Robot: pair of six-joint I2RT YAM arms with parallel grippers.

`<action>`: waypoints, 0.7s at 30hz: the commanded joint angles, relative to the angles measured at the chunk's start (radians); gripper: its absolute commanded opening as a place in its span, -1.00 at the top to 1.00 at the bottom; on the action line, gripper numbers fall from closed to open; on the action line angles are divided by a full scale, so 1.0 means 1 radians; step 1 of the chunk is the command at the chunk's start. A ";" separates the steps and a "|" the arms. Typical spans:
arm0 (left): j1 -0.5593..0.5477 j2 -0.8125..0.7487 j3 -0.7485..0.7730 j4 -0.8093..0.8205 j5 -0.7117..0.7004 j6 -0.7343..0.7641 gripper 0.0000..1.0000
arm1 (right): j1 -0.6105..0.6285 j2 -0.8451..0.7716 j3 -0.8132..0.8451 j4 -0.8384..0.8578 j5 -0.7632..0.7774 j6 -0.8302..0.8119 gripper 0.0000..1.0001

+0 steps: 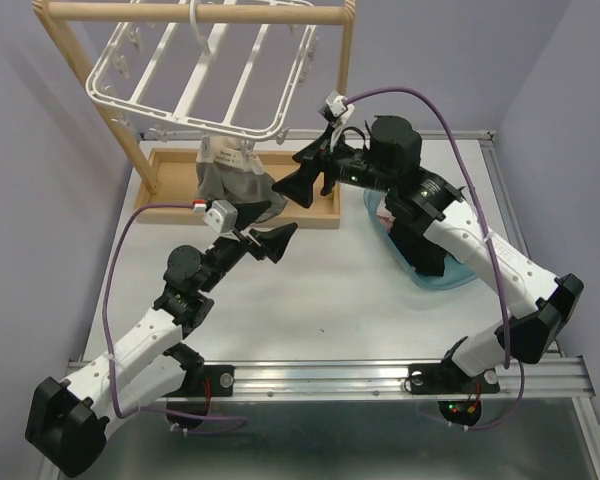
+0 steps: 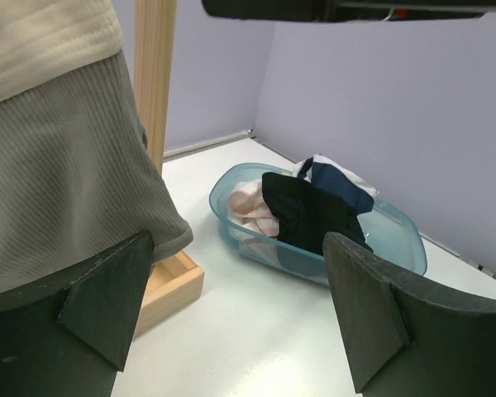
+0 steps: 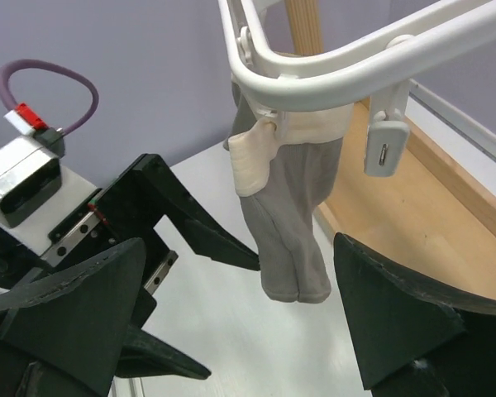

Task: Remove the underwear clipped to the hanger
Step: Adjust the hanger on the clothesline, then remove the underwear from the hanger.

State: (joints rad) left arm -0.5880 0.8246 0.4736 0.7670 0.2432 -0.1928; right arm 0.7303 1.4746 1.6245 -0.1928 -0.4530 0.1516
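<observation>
The white hanger (image 1: 195,75) hangs from the wooden rail. One grey underwear with a cream waistband (image 1: 232,175) is clipped to its near rim. In the right wrist view the grey underwear (image 3: 293,223) hangs from the hanger rim (image 3: 331,70) beside an empty clip (image 3: 384,145). My right gripper (image 1: 305,172) is open just right of it, its jaws wide apart (image 3: 240,322). My left gripper (image 1: 268,228) is open and empty just below and right of the cloth. In the left wrist view the grey underwear (image 2: 58,190) lies against the left finger (image 2: 99,298).
A blue basin (image 2: 397,227) on the right holds black, navy-white and pink underwear (image 2: 302,207); the right arm partly covers the basin (image 1: 450,283). The wooden stand's post (image 2: 153,74) and base tray (image 1: 310,205) are behind the hanging cloth.
</observation>
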 commanded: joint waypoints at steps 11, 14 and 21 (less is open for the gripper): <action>-0.003 -0.387 -0.032 -0.202 -0.111 0.000 -0.91 | 0.073 0.073 0.124 0.052 0.089 -0.027 -1.00; -0.003 -0.435 0.003 -0.274 -0.208 0.012 -0.94 | 0.081 0.085 0.120 0.050 0.100 -0.032 -0.97; -0.004 -0.476 0.109 -0.416 -0.488 0.016 -0.98 | 0.093 0.073 0.077 0.052 0.112 -0.064 -0.90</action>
State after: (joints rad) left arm -0.5884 0.3664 0.5011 0.3977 -0.0750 -0.1932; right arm 0.8108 1.5650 1.6806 -0.1932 -0.3592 0.1192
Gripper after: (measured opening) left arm 0.986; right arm 0.954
